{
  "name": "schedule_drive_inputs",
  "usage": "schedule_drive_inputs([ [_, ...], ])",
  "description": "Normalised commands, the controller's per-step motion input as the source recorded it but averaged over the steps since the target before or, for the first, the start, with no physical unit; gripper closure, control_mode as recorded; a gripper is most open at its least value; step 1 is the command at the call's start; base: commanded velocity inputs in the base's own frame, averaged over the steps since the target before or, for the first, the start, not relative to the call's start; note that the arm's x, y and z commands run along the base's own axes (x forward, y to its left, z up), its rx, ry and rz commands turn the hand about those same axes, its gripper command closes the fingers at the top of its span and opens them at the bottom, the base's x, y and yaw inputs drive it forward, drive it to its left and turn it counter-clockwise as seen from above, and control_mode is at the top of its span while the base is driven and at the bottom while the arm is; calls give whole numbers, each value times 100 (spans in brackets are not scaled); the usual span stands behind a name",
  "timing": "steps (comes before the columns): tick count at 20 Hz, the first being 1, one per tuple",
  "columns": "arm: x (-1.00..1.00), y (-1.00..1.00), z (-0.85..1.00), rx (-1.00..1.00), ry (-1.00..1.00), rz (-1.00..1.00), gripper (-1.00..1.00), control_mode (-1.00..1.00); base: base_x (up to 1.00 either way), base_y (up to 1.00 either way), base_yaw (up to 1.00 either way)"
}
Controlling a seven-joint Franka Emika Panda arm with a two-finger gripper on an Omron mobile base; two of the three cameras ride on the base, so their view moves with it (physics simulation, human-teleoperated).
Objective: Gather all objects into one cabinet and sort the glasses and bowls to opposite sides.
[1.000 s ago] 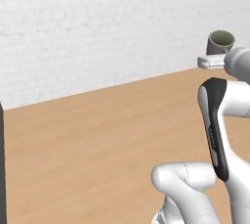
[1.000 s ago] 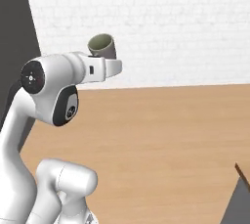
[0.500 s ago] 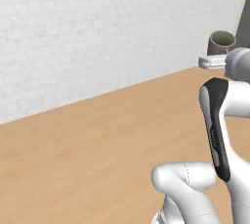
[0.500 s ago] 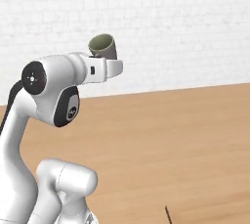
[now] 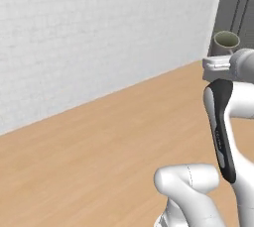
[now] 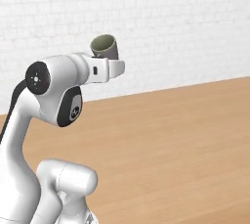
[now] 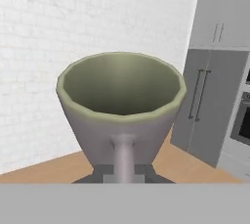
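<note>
- One grey-green cup [image 7: 122,108] is sitting right at the fingers [image 7: 124,171], which are clamping shut on its side handle; the fingers themselves are hiding beneath the cup in the hand view.
- The cup is riding high above the wooden floor [image 5: 99,151], mouth up, its long axis roughly upright, directly ahead of the hand, so no reach is needed.
- The relation the coming move is turning on, as I judge it: the tall grey cabinets [image 7: 215,105] are lying well apart from the cup, ahead and to the right in the hand view, so the base would be needing to close that gap first.
- The left base view is showing the cup [image 5: 225,42] atop the wrist with a sliver of grey cabinet front [image 5: 238,13] behind it.
- The right base view is showing the cup [image 6: 105,47] against plain white brick wall [image 6: 171,22].
- The hand view is giving the cup's empty inside and the bar handles [image 7: 199,96] on the grey doors.
</note>
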Motion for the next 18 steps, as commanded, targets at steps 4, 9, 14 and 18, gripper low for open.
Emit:
schedule_drive_inputs([
  [4, 0, 0, 0, 0, 0, 0, 100, 100, 100, -100, -21],
  [9, 0, 0, 0, 0, 0, 0, 100, 100, 100, -100, -17],
  [14, 0, 0, 0, 0, 0, 0, 100, 100, 100, -100, -19],
  [18, 0, 0, 0, 0, 0, 0, 100, 100, 100, -92, -21],
])
